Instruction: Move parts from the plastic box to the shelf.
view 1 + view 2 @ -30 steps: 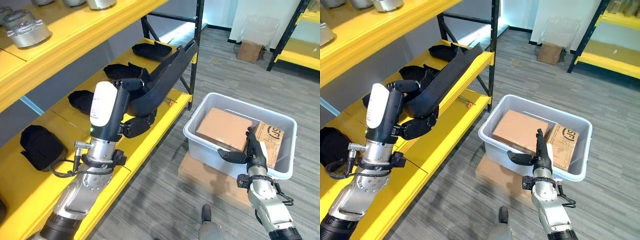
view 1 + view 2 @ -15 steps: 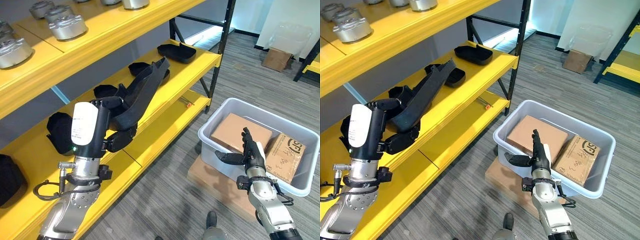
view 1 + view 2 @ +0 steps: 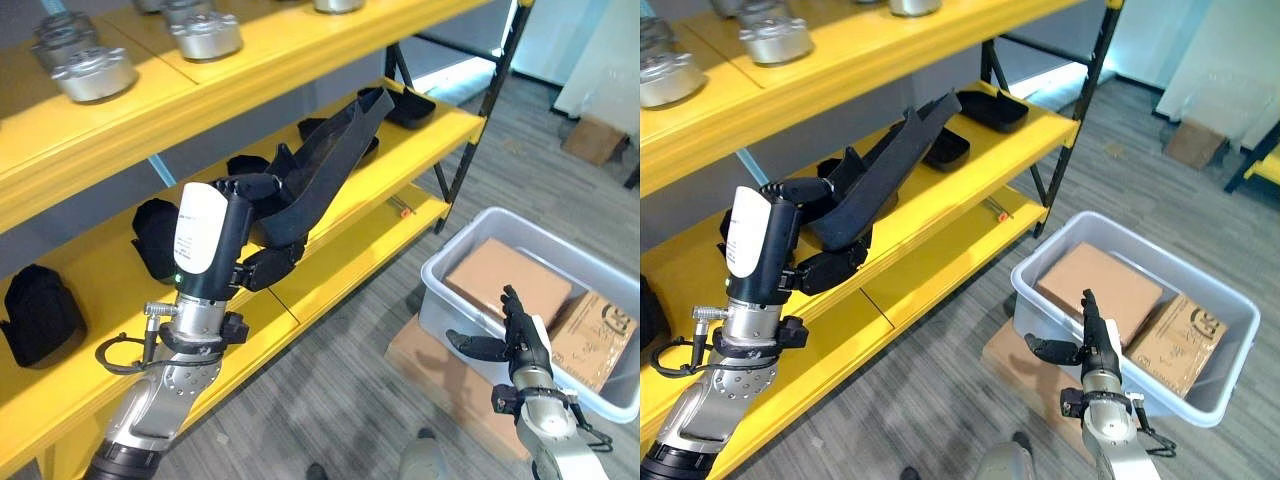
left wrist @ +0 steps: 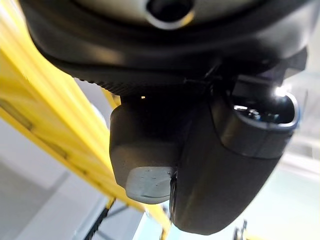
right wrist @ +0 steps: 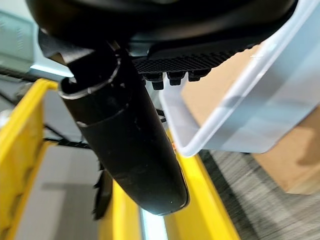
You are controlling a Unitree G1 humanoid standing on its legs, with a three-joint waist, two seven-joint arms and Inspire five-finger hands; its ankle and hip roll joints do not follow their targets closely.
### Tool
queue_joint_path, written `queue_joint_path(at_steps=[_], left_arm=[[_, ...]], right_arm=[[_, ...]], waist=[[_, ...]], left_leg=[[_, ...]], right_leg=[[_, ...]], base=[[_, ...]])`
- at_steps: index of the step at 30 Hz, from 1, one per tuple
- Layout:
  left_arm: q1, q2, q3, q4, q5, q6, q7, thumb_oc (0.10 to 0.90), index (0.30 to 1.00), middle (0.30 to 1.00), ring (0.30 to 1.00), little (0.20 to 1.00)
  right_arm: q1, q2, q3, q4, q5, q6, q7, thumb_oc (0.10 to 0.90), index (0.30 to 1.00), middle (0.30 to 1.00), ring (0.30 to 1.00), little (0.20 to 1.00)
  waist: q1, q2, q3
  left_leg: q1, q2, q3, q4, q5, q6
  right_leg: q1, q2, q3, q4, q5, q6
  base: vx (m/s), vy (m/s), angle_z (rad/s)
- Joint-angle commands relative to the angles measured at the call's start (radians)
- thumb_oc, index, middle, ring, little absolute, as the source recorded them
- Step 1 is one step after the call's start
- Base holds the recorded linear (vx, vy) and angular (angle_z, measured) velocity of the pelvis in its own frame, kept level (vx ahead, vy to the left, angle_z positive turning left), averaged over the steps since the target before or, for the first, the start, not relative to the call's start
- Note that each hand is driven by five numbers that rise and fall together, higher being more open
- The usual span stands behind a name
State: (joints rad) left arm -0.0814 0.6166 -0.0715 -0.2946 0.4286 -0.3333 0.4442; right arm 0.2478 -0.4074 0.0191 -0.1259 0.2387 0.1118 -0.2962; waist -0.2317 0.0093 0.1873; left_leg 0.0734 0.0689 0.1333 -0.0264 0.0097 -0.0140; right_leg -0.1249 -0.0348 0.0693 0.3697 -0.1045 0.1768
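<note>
My left hand (image 3: 262, 268) is shut on a long black moulded part (image 3: 330, 150). It holds the part slanting up over the middle level of the yellow shelf (image 3: 335, 265), the far tip near a black tray (image 3: 405, 105). The grey plastic box (image 3: 447, 305) stands on the floor at the right, with two cardboard boxes (image 3: 505, 280) inside. My right hand (image 3: 522, 338) hovers open in front of the box's near wall, fingers straight and thumb out, holding nothing. The right wrist view has the box's rim (image 5: 240, 100) just past that hand.
Other black parts (image 3: 40, 310) (image 3: 155, 235) lie along the middle shelf level. Silver metal parts (image 3: 85, 65) (image 3: 205, 35) stand on the upper level. A black shelf post (image 3: 480, 110) rises beside the box. A cardboard sheet (image 3: 440, 365) lies under the box.
The camera has swung, so the whole scene sits differently. My left hand still grips the long part over the shelf, now a little higher. The right hand stays open by the box.
</note>
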Motion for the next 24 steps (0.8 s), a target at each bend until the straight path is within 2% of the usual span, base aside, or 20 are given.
queue_joint_path(at_steps=[1,2,3,6,8,10,14,16,18,20,23,24], left_arm=[[-0.191,0.035,0.024,-0.085,-0.067,-0.010,0.053,0.400,0.300,0.300,0.300,0.300],[-0.211,0.039,0.007,-0.070,-0.063,-0.006,0.057,0.400,0.300,0.300,0.300,0.300],[-0.215,0.036,0.004,-0.067,-0.061,-0.011,0.054,0.400,0.300,0.300,0.300,0.300],[-0.198,0.019,0.006,-0.074,-0.048,-0.049,0.049,0.400,0.300,0.300,0.300,0.300],[-0.185,0.019,0.013,-0.080,-0.041,-0.049,0.039,0.400,0.300,0.300,0.300,0.300],[-0.172,0.018,0.020,-0.078,-0.050,-0.044,0.031,0.400,0.300,0.300,0.300,0.300],[-0.156,0.019,0.031,-0.067,-0.055,-0.032,0.028,0.400,0.300,0.300,0.300,0.300],[-0.137,0.020,0.044,-0.067,-0.056,-0.036,0.020,0.400,0.300,0.300,0.300,0.300],[-0.145,0.010,0.048,-0.081,-0.081,-0.063,-0.039,0.400,0.300,0.300,0.300,0.300],[-0.162,0.009,0.037,-0.087,-0.083,-0.056,-0.038,0.400,0.300,0.300,0.300,0.300],[-0.183,0.011,0.021,-0.089,-0.060,-0.018,0.001,0.400,0.300,0.300,0.300,0.300],[-0.199,0.012,0.009,-0.086,-0.040,0.009,0.033,0.400,0.300,0.300,0.300,0.300]], right_arm=[[-0.131,-0.054,-0.037,-0.060,0.007,-0.130,-0.031,0.900,1.000,1.000,1.000,1.000],[-0.148,-0.056,-0.020,-0.029,0.007,-0.148,-0.041,0.900,1.000,1.000,1.000,1.000],[-0.157,-0.057,-0.017,-0.013,0.013,-0.154,-0.045,0.900,1.000,1.000,1.000,1.000],[-0.177,-0.060,-0.013,0.013,0.034,-0.164,-0.057,0.900,1.000,1.000,1.000,1.000],[-0.177,-0.056,-0.013,0.017,0.036,-0.162,-0.048,0.900,1.000,1.000,1.000,1.000],[-0.174,-0.053,-0.004,0.013,0.039,-0.158,-0.043,0.900,1.000,1.000,1.000,1.000],[-0.172,-0.045,0.006,0.013,0.033,-0.150,-0.033,0.900,1.000,1.000,1.000,1.000],[-0.166,-0.044,0.009,0.004,0.041,-0.143,-0.029,0.900,1.000,1.000,1.000,1.000],[-0.122,-0.046,-0.025,-0.024,0.069,-0.132,-0.067,0.900,1.000,1.000,1.000,1.000],[-0.111,-0.047,-0.030,-0.020,0.066,-0.148,-0.073,0.900,1.000,1.000,1.000,1.000],[-0.104,-0.053,-0.034,-0.003,0.063,-0.174,-0.060,0.900,1.000,1.000,1.000,1.000],[-0.101,-0.062,-0.034,0.000,0.063,-0.180,-0.063,0.900,1.000,1.000,1.000,1.000]], waist=[[-0.023,0.018,-0.029],[-0.017,0.014,-0.023],[-0.014,0.015,-0.022],[-0.005,0.017,-0.023],[-0.001,0.020,-0.030],[0.001,0.023,-0.042],[0.005,0.028,-0.055],[0.003,0.032,-0.058],[-0.043,0.035,-0.040],[-0.053,0.035,-0.032],[-0.064,0.034,-0.019],[-0.066,0.030,-0.013]], left_leg=[[-0.004,-0.089,0.085,-0.036,-0.031,0.056],[-0.014,-0.102,0.060,-0.029,-0.033,0.062],[-0.014,-0.105,0.048,-0.028,-0.035,0.064],[-0.004,-0.117,0.006,-0.033,-0.035,0.059],[0.004,-0.122,-0.014,-0.045,-0.028,0.055],[0.009,-0.125,-0.022,-0.056,-0.024,0.051],[0.000,-0.127,-0.019,-0.058,-0.024,0.049],[0.000,-0.128,0.007,-0.056,-0.028,0.050],[-0.039,-0.076,0.187,0.046,-0.052,0.041],[-0.055,-0.049,0.198,0.076,-0.056,0.037],[-0.062,-0.012,0.168,0.103,-0.067,0.025],[-0.068,0.024,0.145,0.115,-0.060,0.013]], right_leg=[[-0.007,0.095,-0.048,0.012,0.069,-0.034],[-0.042,0.098,-0.042,0.031,0.084,-0.033],[-0.037,0.101,-0.045,0.012,0.063,-0.046],[0.019,0.106,-0.047,-0.094,0.036,-0.073],[0.053,0.110,-0.038,-0.163,0.037,-0.082],[0.087,0.112,-0.029,-0.226,0.046,-0.087],[0.112,0.111,-0.018,-0.262,0.053,-0.088],[0.120,0.107,-0.020,-0.271,0.053,-0.086],[0.096,0.078,-0.083,-0.204,0.021,-0.090],[0.078,0.071,-0.095,-0.164,0.003,-0.100],[0.059,0.056,-0.099,-0.100,-0.043,-0.113],[0.049,0.045,-0.096,-0.069,-0.063,-0.122]], base=[[-0.15,-0.082,0.17],[-0.15,-0.114,-0.06],[-0.09,-0.133,0.03],[-0.03,-0.105,0.15],[0.01,-0.084,0.19],[0.02,-0.067,0.15],[-0.01,-0.039,0.06],[-0.04,-0.047,0.01],[-0.13,-0.028,0.45],[-0.06,0.051,1.25],[0.01,0.144,0.37],[0.01,0.226,0.03]])
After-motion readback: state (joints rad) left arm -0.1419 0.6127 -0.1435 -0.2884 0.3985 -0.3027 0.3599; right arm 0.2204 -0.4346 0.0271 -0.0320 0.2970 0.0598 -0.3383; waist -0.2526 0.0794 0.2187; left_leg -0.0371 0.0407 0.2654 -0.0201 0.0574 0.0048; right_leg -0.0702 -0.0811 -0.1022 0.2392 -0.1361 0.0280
